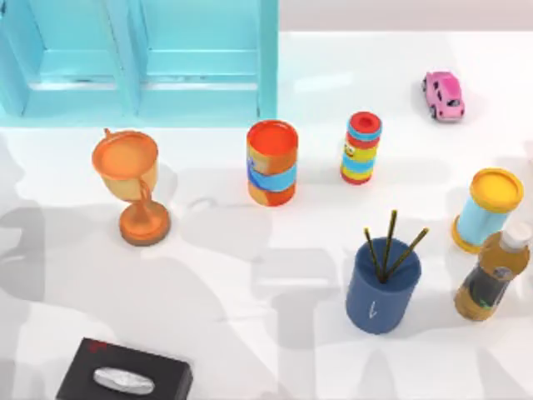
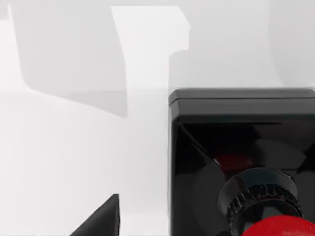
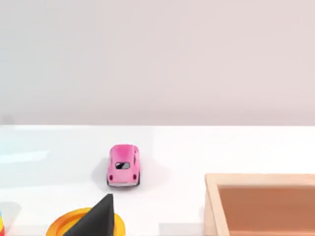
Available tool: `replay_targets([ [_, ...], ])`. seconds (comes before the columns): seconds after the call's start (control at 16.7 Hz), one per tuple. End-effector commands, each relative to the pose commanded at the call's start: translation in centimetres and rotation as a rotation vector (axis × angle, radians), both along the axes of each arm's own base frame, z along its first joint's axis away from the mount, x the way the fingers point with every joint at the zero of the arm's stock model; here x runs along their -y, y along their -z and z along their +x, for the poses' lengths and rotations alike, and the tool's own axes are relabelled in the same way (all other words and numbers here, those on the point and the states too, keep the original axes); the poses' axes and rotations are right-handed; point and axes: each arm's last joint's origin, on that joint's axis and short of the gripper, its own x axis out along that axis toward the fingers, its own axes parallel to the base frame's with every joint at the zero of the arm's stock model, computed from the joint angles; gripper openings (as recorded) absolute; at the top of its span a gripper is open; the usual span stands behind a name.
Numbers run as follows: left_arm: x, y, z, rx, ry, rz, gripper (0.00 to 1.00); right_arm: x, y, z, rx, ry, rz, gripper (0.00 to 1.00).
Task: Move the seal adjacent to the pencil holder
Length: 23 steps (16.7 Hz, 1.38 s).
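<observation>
The black square seal with a glossy red knob [image 2: 241, 162] is cut off by the frame edge beside the left gripper's dark fingertip [image 2: 101, 219]. The flat black tissue box [image 1: 125, 377] is also cut off.

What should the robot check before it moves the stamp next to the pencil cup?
1. Seal found: ok. The seal sits right by the left hand.
2. Seal gripped: cannot tell.
3. Pencil holder upright: ok.
4. Free spot beside holder: ok. There is bare table on its left.
5. Holder's right side free: not ok. A bottle stands close there.
</observation>
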Motion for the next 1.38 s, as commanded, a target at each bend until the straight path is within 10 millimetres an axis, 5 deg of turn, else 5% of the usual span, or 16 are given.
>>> replay_targets([
  [0.66, 0.0, 0.0, 0.0, 0.0, 0.0, 0.0, 0.02, 0.0, 0.0, 0.0, 0.0, 0.0, 0.0, 1.0],
  [1.38, 1.1, -1.2, 0.6, 0.007, 0.0, 0.001, 0.0, 0.0, 0.0, 0.0, 0.0, 0.0, 0.0, 1.0],
])
